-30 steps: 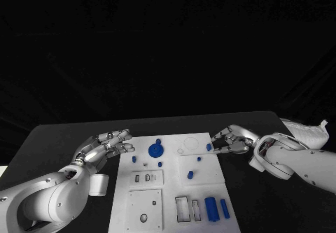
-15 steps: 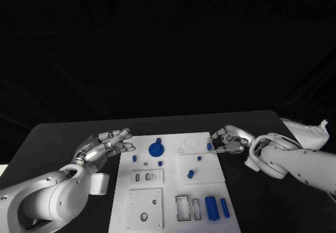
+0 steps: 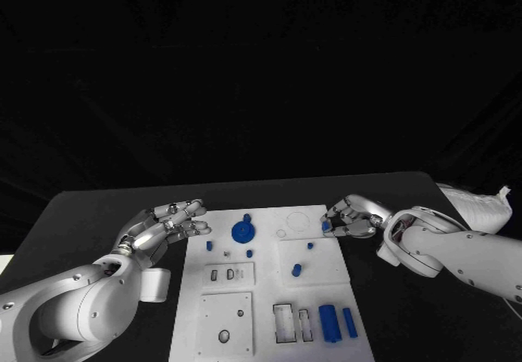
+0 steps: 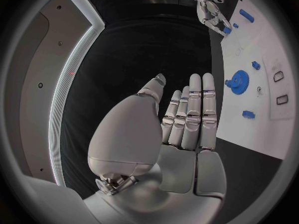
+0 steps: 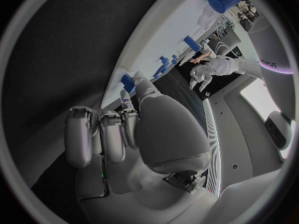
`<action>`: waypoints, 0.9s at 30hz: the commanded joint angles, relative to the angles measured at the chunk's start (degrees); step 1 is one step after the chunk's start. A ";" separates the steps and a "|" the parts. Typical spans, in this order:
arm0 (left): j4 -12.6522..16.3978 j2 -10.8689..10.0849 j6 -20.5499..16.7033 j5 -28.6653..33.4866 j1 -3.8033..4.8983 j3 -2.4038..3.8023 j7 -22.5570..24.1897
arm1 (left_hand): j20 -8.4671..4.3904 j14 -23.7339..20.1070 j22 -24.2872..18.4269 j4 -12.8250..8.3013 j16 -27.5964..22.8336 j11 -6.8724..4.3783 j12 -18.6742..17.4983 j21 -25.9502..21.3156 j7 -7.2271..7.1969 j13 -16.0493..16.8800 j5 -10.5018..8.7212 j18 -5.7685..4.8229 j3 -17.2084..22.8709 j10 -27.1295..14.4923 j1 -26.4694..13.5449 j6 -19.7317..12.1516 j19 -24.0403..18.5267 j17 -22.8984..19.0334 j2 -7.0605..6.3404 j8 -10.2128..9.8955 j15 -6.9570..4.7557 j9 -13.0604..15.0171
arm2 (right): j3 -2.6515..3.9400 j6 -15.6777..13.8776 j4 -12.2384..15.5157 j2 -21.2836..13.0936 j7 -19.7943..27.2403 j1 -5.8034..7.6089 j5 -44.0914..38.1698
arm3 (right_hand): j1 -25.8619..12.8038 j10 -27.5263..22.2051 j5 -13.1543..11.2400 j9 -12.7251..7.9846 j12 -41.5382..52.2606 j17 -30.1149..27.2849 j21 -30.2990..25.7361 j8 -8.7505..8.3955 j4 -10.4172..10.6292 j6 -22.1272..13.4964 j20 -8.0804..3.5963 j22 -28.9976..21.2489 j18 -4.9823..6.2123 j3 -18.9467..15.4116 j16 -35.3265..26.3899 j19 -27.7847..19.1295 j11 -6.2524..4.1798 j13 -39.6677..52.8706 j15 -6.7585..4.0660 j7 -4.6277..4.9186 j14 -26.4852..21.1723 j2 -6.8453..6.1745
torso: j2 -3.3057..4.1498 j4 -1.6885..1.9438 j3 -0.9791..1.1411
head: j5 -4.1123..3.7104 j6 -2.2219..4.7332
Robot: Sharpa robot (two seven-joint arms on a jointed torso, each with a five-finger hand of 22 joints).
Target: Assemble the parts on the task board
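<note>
The white task board (image 3: 327,290) lies mid-table with blue parts on it: a gear (image 3: 241,230), small pegs (image 3: 296,270) and longer blocks (image 3: 327,323) near its front. My right hand (image 3: 350,217) sits at the board's far right edge, fingers curled around a small blue part (image 3: 325,225). A fingertip touches that part (image 5: 127,79) in the right wrist view; a firm pinch cannot be made out. My left hand (image 3: 163,228) hovers beside the board's left edge with slightly bent fingers (image 4: 190,109) close together, holding nothing.
The black table (image 3: 98,219) surrounds the board, with bare surface behind it and on both sides. Recessed slots (image 3: 283,324) and a square plate with a hole (image 3: 225,324) occupy the board's front half. The gear (image 4: 236,80) lies a short way from my left fingertips.
My right hand has crept slightly left, its fingers still curled, to the small blue part. The left hand has stayed where it was.
</note>
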 commanded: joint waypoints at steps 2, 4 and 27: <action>0.12 0.08 1.18 0.01 0.01 0.02 0.18 | -0.03 -0.07 0.11 -0.39 -0.33 0.02 -0.30 0.34 0.36 -0.05 -0.01 0.44 -0.10 -0.31 -0.02 -0.09 -0.57 0.13 0.66 -0.29 0.23 -0.04 | 0.00 1.40 -0.09 0.14 0.11 -0.07 -0.87 | 0.46 2.86 -0.42 0.07 0.22 12.79 0.41 0.26 -0.36 0.98 -0.45 0.18 -1.19 0.95 0.25 0.44 -0.66 10.62 -0.70 -0.19 5.47 1.13 | 0.01 0.00 0.04 | -0.03 -0.08; 0.12 0.08 1.17 0.01 0.01 0.02 0.17 | -0.03 -0.07 0.11 -0.39 -0.33 0.02 -0.30 0.34 0.36 -0.05 -0.01 0.44 -0.10 -0.31 -0.02 -0.09 -0.57 0.13 0.66 -0.29 0.23 -0.04 | 0.01 1.51 -0.13 0.15 0.03 -0.07 -0.98 | 0.57 2.90 -0.52 0.08 0.31 12.85 0.43 0.29 -0.63 1.39 -0.54 0.21 -1.19 1.40 0.28 0.45 -0.78 10.68 -0.79 -0.32 5.48 1.21 | 0.03 0.01 0.05 | -0.05 -0.07; 0.12 0.04 1.21 0.01 0.01 0.02 0.07 | -0.02 -0.07 0.13 -0.45 -0.37 0.03 -0.32 0.37 0.38 -0.05 -0.01 0.44 -0.07 -0.30 0.02 -0.08 -0.60 0.18 0.71 -0.31 0.23 -0.03 | 0.07 -1.87 -0.22 0.88 0.23 -0.08 -1.77 | -0.77 3.61 -0.63 0.69 1.66 13.41 0.80 1.18 -2.19 5.92 -1.49 0.99 -1.33 4.87 0.54 0.73 -2.10 11.47 -1.86 -1.92 5.61 1.52 | -0.01 -0.02 0.03 | 0.06 -0.53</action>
